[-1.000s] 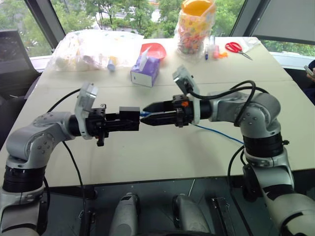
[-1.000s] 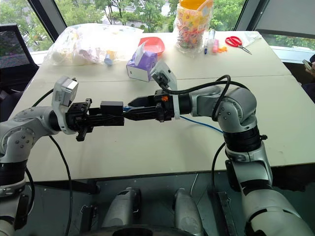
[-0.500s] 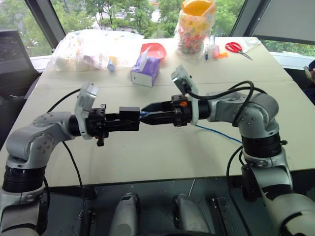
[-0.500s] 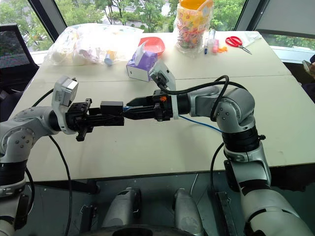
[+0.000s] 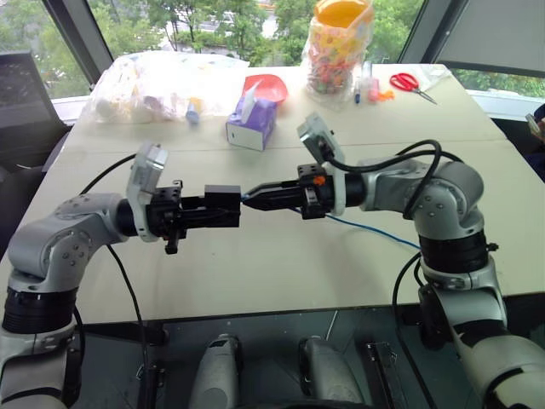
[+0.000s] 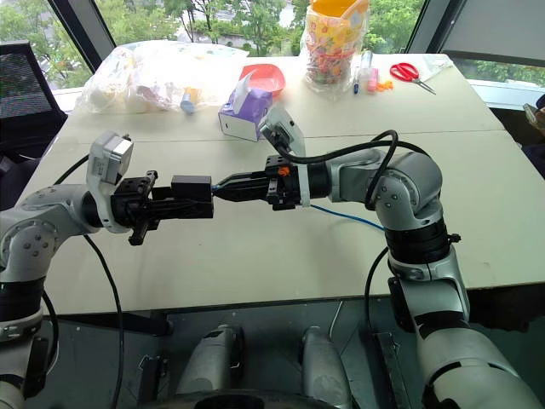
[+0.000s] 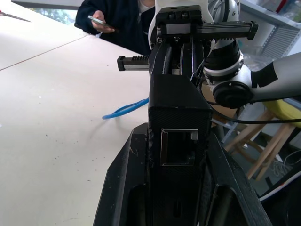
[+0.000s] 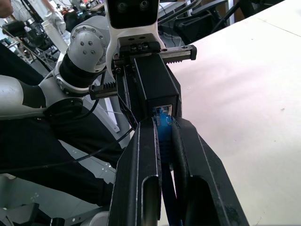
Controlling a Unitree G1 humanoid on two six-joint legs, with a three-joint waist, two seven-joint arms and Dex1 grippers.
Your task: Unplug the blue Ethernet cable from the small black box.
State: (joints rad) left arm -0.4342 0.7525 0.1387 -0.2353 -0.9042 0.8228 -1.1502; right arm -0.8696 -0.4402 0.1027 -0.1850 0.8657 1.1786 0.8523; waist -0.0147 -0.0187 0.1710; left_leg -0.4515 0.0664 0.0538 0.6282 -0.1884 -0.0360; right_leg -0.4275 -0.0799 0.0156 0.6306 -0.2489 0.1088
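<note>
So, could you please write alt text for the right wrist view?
The right gripper is closed on the blue cable right where it enters the small black box. The left gripper holds that box from the far side, above a pale table.

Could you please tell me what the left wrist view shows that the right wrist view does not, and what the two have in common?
Left wrist view: an empty port on the near face of the small black box, a loop of the blue Ethernet cable hanging above the table, and a person's hand holding a phone.

Right wrist view: the blue plug seated in the box, pinched by the right tool.

Both: the box clamped in the left tool, and the table.
</note>
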